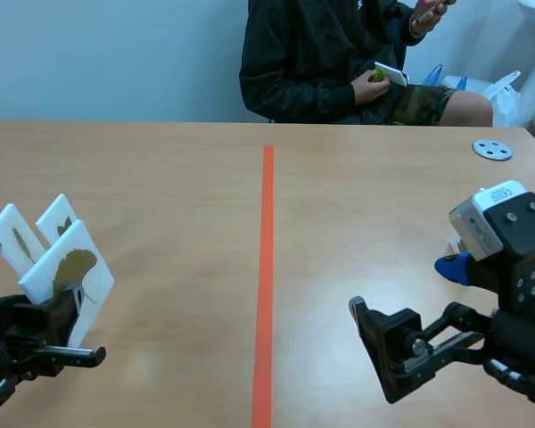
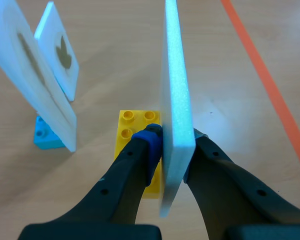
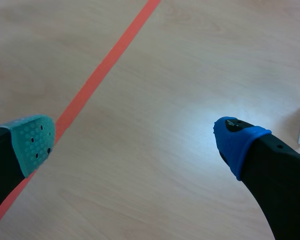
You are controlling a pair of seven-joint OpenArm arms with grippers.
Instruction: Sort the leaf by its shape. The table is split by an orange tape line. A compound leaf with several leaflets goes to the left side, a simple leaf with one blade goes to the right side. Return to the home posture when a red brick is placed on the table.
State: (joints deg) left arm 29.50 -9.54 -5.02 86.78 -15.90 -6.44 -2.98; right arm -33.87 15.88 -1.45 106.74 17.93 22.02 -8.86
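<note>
Leaf card [image 1: 67, 267] stood left of the orange line [image 1: 266, 267], pinched by the left gripper [image 2: 173, 140] on a yellow brick [image 2: 135, 122]. Right gripper [image 3: 132, 137] was spread wide. Next (one blade, I think) carry it right.

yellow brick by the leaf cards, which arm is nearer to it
Left. The left arm has its jaws shut on a white leaf card just above the yellow brick; the right arm sits across the orange tape line, jaws open.
</note>
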